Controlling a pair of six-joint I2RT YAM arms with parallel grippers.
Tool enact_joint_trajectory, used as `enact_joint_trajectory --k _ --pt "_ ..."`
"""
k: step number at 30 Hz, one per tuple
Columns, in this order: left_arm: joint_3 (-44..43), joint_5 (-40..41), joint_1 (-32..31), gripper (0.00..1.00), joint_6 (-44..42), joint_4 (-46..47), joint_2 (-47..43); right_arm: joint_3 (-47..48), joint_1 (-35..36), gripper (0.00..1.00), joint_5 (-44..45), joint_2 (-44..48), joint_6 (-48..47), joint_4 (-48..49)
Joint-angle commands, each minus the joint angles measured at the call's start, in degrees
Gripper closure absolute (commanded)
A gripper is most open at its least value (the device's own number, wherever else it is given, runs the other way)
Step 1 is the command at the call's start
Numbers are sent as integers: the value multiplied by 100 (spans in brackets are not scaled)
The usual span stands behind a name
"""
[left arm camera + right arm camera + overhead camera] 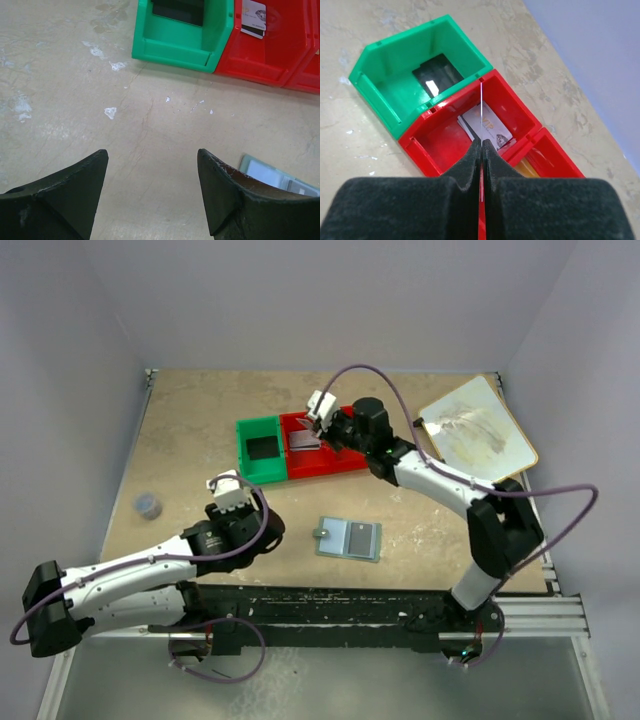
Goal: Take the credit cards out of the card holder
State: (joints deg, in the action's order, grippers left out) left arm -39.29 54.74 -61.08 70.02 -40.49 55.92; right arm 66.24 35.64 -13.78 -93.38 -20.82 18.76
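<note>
The card holder lies open on the table, pale blue-grey inside up, with a dark card in its right pocket; its corner shows in the left wrist view. My right gripper hovers over the red bin, shut on a thin credit card seen edge-on. Other cards lie in the red bin, also seen in the left wrist view. A dark card lies in the green bin. My left gripper is open and empty over bare table, left of the card holder.
A large cream board lies at the back right. A small pale blue-grey round object sits at the table's left edge. A second red compartment holds something yellow. A metal rail runs along the near edge.
</note>
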Motion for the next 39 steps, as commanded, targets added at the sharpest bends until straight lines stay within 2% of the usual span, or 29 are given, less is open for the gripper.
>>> enact_joint_trajectory --k 1,9,12,18,23,33,39 --pt "-26 238 17 30 174 -218 -281 731 29 100 -119 -577 -492 -380" --pt "-121 558 17 30 186 -738 -828 1962 68 100 -36 -1763 -1006 -1081" --pt "-201 648 17 29 187 -942 -1003 2002 88 100 177 -1903 -1191 -943" --pt "-312 730 22 26 92 -1100 -1330 2535 120 100 483 -2512 -1908 -1484" --pt "-325 736 17 26 34 -1154 -1369 2454 142 100 893 -2767 -2352 -934" --pt "-411 698 18 26 109 -1280 -1421 2947 242 100 1426 -3371 -2943 -717" --pt "-489 754 18 26 30 -1286 -1429 3050 273 95 1211 -3567 -2981 -1018"
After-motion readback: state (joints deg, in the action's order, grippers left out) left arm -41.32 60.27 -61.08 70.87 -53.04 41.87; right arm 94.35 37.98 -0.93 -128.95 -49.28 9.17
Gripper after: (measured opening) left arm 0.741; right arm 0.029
